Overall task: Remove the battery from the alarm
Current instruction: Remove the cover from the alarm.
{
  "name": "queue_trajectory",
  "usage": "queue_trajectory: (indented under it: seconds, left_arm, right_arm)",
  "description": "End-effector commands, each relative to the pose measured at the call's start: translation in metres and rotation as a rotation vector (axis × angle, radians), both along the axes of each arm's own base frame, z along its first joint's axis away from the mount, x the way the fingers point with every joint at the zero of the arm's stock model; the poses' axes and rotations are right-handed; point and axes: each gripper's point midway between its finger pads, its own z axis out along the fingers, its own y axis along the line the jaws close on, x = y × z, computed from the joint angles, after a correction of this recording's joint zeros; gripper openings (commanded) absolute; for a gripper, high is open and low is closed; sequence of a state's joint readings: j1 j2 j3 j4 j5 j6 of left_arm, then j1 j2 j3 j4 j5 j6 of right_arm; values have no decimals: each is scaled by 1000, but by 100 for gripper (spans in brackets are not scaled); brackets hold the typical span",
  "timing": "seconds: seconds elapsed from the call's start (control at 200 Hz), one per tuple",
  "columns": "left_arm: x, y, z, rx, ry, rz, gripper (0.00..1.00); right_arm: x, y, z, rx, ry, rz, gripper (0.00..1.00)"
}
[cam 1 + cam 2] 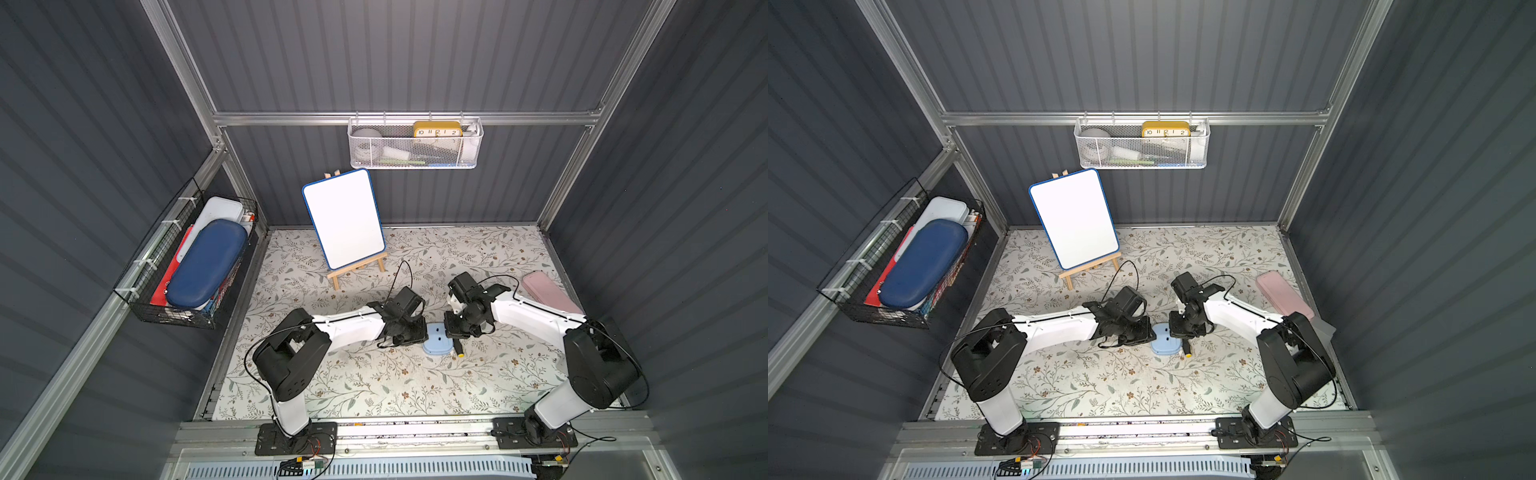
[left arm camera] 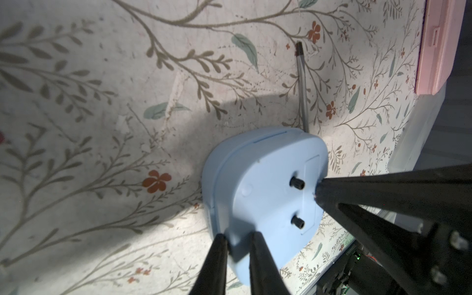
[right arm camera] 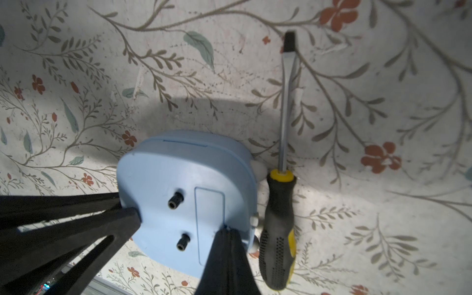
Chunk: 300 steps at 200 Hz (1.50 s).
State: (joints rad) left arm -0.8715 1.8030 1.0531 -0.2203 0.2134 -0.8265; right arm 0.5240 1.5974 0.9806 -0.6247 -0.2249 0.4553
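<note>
The alarm lay face down on the floral table, its back cover in place, with no battery visible. The left claw pinched the alarm's edge. The right claw, fully closed, pressed its tip at the cover's corner. A screwdriver lay just beside the alarm.

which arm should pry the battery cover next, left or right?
Right. The right gripper, shut, has its tip at the battery cover's edge; the left gripper pinches the alarm's rim, steadying it.
</note>
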Motion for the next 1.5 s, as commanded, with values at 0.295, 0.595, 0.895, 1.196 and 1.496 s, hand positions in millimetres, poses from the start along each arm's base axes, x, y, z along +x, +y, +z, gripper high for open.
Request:
queue_trajectory:
  seconds: [0.295, 0.595, 0.895, 1.196, 1.496]
  left_arm:
    - [-66, 93, -96, 437, 238, -21, 19]
    - [-66, 94, -97, 442, 241, -21, 19]
    - [-66, 96, -96, 451, 243, -18, 19]
    - [-65, 94, -95, 447, 237, -14, 19]
    - [-64, 93, -96, 438, 235, -15, 19]
  right_arm:
    - [-5, 51, 20, 259, -3, 67, 0]
    - [1, 43, 42, 285, -66, 42, 0]
    - [3, 36, 40, 263, -67, 31, 0]
    - [-1, 2, 37, 77, -90, 30, 18]
    - [-6, 11, 28, -1, -107, 89, 25]
